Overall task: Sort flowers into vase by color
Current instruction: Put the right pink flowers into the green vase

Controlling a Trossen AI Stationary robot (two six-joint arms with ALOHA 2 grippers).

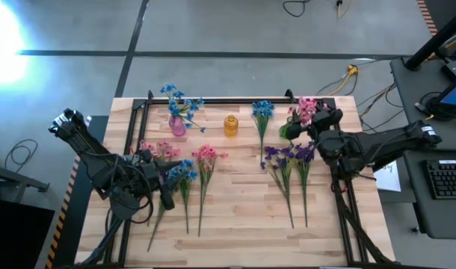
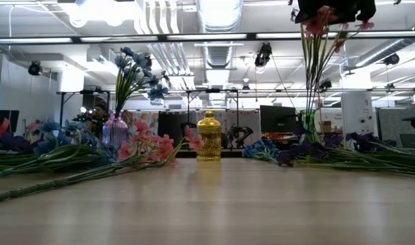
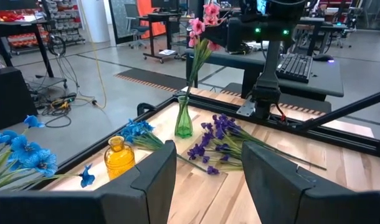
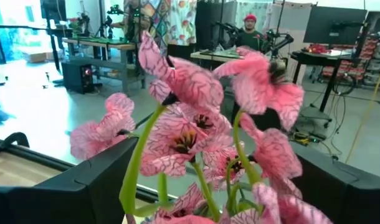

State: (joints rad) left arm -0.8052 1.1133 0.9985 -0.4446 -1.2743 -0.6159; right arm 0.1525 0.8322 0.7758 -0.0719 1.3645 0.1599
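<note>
pink veined flowers (image 4: 196,137), yellow vase (image 1: 231,125), green vase (image 3: 183,118).

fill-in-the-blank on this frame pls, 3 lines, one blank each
1. The blue flowers stand in the ____ vase.
2. The pink sprig at the right gripper has its stem in the ____ vase.
3. The yellow vase holds ____ flowers.

Missing words: pink; green; no

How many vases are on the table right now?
3: a pink glass vase holding blue flowers at the back left, an amber glass vase empty mid-back, and a green glass vase holding pink flowers under the right gripper.
</note>
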